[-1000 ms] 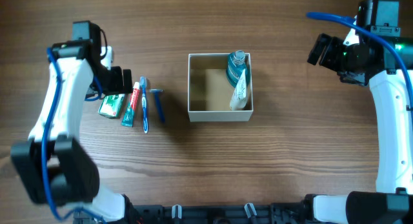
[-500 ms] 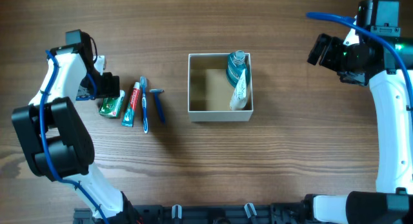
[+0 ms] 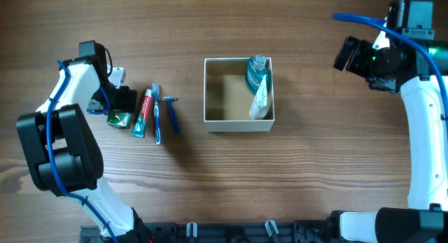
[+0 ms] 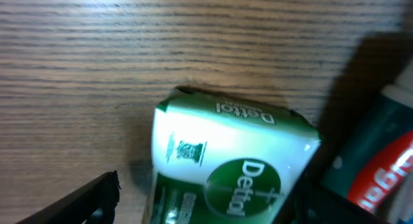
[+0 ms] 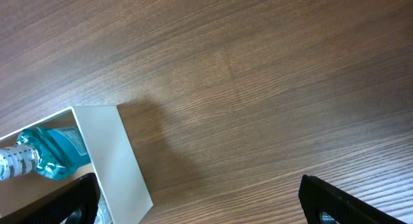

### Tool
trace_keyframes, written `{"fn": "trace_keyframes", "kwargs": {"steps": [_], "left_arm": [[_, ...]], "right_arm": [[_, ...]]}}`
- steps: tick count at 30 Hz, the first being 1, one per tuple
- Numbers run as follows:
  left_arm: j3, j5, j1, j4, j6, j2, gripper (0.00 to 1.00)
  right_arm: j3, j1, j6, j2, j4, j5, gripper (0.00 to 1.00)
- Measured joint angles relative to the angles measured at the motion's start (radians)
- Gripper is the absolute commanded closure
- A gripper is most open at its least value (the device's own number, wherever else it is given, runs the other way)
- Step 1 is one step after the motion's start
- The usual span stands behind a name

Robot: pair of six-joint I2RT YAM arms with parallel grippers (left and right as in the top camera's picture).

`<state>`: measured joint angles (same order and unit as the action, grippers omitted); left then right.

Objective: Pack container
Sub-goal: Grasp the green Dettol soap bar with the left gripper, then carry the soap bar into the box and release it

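Wood-grain table (image 3: 308,173) fills the overhead view, and we find the container (image 3: 238,124) at its centre, open side up and partly packed. A teal bottle (image 3: 257,71) sits in its 1 o'clock corner and a white tube (image 3: 260,99) lies along the 3 o'clock wall. We judge they are crowded to that side to leave the bare brown floor at 9 o'clock free for what remains.

At the container's 9 o'clock, well apart from it, four toiletries wait in a row. The razor (image 3: 170,111) is nearest, then the toothbrush (image 3: 156,113), the toothpaste (image 3: 143,111) and, outermost, a green soap (image 3: 120,118).

We see the left gripper (image 3: 124,101) low over the soap's 12 o'clock end. In its wrist view, the jaws stand apart, with the carton between them. One finger (image 4: 84,201) shows with a gap to the carton; the other side is dark and hard to read. We take this straddle as lining up a grasp on the outermost item, where the toothpaste just beside it is the thing to avoid nudging.

At the container's 2 o'clock, the right gripper (image 3: 348,54) hangs clear of everything, jaws wide and empty, apparently parked to leave the left arm room.
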<state>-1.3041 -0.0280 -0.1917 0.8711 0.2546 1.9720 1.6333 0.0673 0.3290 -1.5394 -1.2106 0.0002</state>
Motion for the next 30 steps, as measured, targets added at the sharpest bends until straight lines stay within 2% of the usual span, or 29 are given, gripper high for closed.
{"fn": "trace_keyframes", "kwargs": {"steps": [1,3,7,12,14,16,19,21,24,27,30], "left_arm": [[0.017,0.000,0.000,-0.017,0.003,0.000,0.28],[0.036,0.000,0.000,-0.032,0.005,0.000,0.41],[0.042,0.003,0.000,-0.045,0.014,0.000,0.57],[0.024,0.004,0.000,-0.027,-0.041,0.000,0.64],[-0.026,0.015,0.002,0.038,-0.088,0.000,0.76],[-0.095,0.047,0.007,0.103,-0.120,-0.007,0.83],[-0.205,0.102,0.043,0.203,-0.173,-0.050,0.84],[-0.270,0.155,0.102,0.232,-0.223,-0.121,0.78],[-0.297,0.204,0.219,0.224,-0.292,-0.216,0.70],[-0.302,0.218,0.409,0.177,-0.380,-0.265,0.71],[-0.302,0.212,0.547,0.111,-0.473,-0.240,0.71]], "right_arm": [[0.000,0.000,0.000,0.000,0.000,0.000,0.00],[0.000,0.000,0.000,0.000,0.000,0.000,0.00],[0.000,0.000,0.000,0.000,0.000,0.000,0.00],[0.000,0.000,0.000,0.000,0.000,0.000,0.00],[0.000,0.000,0.000,0.000,0.000,0.000,0.00],[0.000,0.000,0.000,0.000,0.001,0.000,0.00],[0.000,0.000,0.000,0.000,0.000,0.000,0.00],[0.000,0.000,0.000,0.000,0.000,0.000,0.00],[0.000,0.000,0.000,0.000,0.000,0.000,0.00],[0.000,0.000,0.000,0.000,0.000,0.000,0.00],[0.000,0.000,0.000,0.000,0.000,0.000,0.00]]}}
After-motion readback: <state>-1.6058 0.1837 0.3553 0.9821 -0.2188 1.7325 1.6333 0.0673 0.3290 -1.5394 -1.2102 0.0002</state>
